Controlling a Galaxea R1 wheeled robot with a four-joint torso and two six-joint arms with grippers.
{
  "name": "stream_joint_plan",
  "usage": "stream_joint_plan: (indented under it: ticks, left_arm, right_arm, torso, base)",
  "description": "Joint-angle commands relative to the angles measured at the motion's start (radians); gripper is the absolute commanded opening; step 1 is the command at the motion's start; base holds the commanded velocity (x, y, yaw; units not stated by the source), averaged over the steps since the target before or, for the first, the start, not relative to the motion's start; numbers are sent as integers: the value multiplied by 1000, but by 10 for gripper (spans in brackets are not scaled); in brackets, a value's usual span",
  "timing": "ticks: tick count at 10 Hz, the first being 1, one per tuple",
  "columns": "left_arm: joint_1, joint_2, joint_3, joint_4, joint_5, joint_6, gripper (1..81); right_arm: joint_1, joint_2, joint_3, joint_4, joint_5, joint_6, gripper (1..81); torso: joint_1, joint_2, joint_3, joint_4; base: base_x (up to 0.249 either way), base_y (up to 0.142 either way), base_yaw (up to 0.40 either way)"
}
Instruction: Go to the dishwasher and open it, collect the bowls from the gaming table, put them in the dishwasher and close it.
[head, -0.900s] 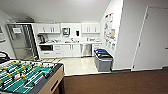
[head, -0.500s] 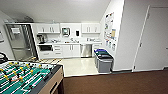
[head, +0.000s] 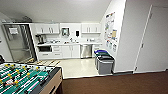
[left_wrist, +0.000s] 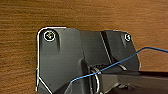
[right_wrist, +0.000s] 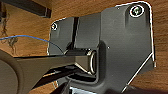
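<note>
I face a kitchenette across open floor: brown carpet (head: 112, 85) under me meets a pale floor (head: 77, 67) along a straight edge, and that pale stretch runs free up to the white cabinets (head: 67, 51). To my right a white wall corner (head: 121, 50) juts forward, with a closed door (head: 152, 42) beyond it. On the left a steel-fronted fridge (head: 18, 42) stands at the end of the counter. The gaming table (head: 27, 78), a green field with rods, fills the lower-left corner and is cut off by the frame; its near wooden corner sits at the carpet line. I cannot make out any bowls on it. Two bins (head: 103, 61) stand against the wall corner, one with a blue lid behind a grey one. The dishwasher (head: 86, 50), one grey steel front, is set under the counter between white doors, shut, well apart from me. Both wrist views look down at wood-grain brown floor past my own dark plates; whether my claws are open or closed I cannot tell.
</note>
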Motion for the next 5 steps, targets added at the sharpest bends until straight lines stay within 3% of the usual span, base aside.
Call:
stream_joint_plan:
  ticks: [1,5]
  left_arm:
    - [-54,-19,7,6,43,-1,811]
    - [-52,-21,7,6,43,-3,811]
  right_arm:
    - [54,-23,8,-7,-57,-3,811]
    - [56,-21,5,-5,-57,-3,811]
  torso:
    - [0,0,0,0]
    - [0,0,0,0]
  base:
    - [162,0,0]
    - [188,0,0]
